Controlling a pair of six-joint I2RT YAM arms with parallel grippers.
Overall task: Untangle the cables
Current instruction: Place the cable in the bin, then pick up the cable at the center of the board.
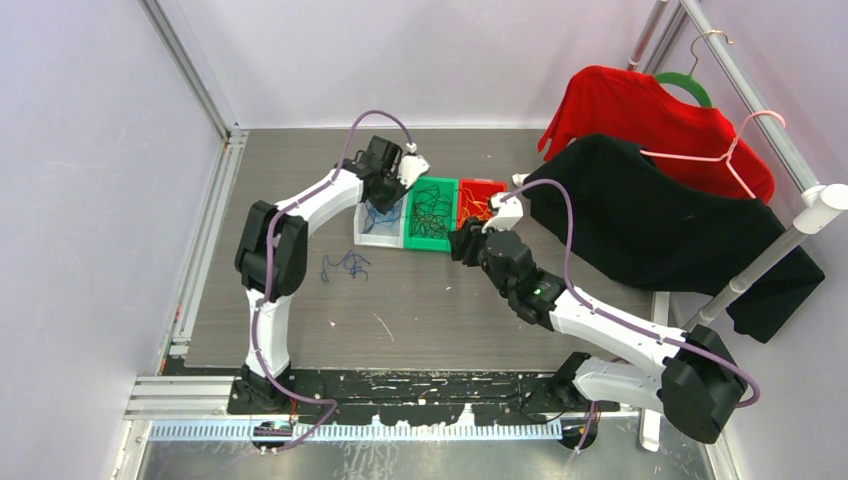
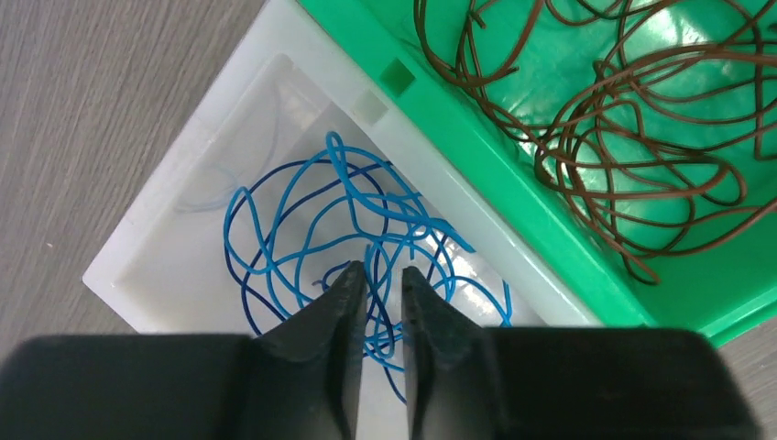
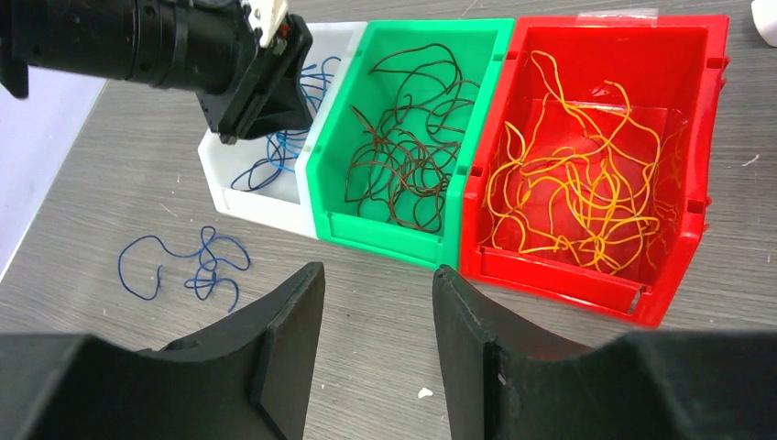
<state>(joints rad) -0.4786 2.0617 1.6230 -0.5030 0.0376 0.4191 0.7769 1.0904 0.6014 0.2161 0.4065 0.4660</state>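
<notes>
**Cables in three bins by colour, one blue bunch loose on the table**

Top external view: three bins stand side by side at the middle of the frame, a white bin (image 1: 371,237), a green bin (image 1: 428,246) and a red bin (image 1: 481,185). Blue cables (image 1: 382,215) lie in the white one, dark cables (image 1: 432,212) in the green, orange-yellow cables (image 1: 478,208) in the red. One loose blue bunch (image 1: 346,265) lies on the table (image 1: 450,320), lower left of the bins. The left gripper (image 1: 393,190) hangs over the white bin; the right gripper (image 1: 462,243) is near the lower edge of the green and red bins. Only this view shows the two shirts at the right, a red shirt (image 1: 640,110) and a black shirt (image 1: 650,225), both on hangers.

Left wrist view: the left gripper's fingers (image 2: 341,302) stand a narrow slot apart above the blue tangle, gripping nothing that can be seen. Only two bins show here, and the dark strands look brown.

Right wrist view: the right gripper (image 3: 377,293) is spread wide and empty, above bare table just short of the bins. All three bins, the loose blue bunch at the left and the left gripper show here.
</notes>
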